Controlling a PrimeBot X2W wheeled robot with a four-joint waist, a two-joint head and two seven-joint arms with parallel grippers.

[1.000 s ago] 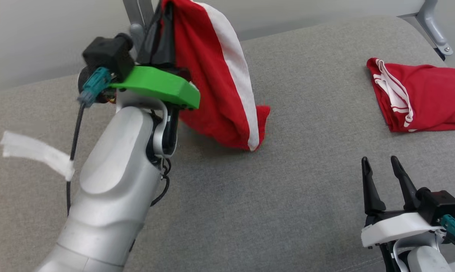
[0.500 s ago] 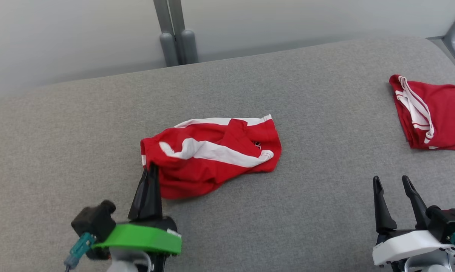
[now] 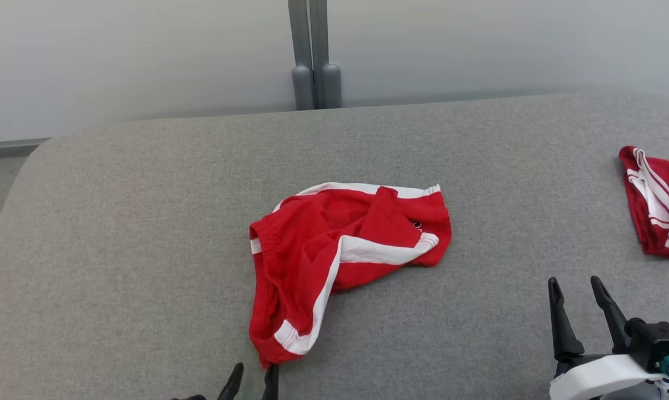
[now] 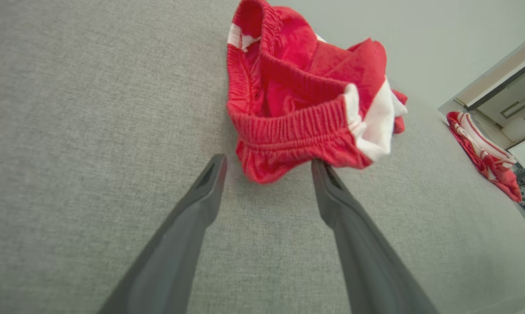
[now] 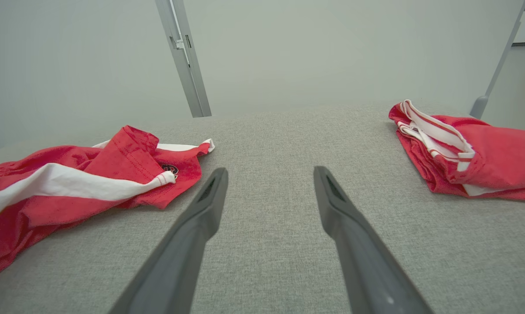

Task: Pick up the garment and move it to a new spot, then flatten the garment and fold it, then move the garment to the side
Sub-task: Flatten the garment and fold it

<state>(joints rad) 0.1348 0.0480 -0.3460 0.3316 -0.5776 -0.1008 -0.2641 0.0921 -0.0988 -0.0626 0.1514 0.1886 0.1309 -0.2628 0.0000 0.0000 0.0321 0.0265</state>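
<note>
Garment (image 3: 334,250) is lying crumpled just beyond the left gripper (image 3: 255,371).
Right gripper (image 3: 574,282) is hovering well apart from it, jaws spread.

Light is bright, soft and even. The garment (image 3: 312,244) casts barely any shadow; wrist views warp at edges.

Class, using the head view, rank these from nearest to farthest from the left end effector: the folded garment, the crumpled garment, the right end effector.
1. Crumpled garment, in the middle, its lower tip right at the left end effector.
2. Right end effector, lower right.
3. Folded garment, far right, beyond it.
</note>
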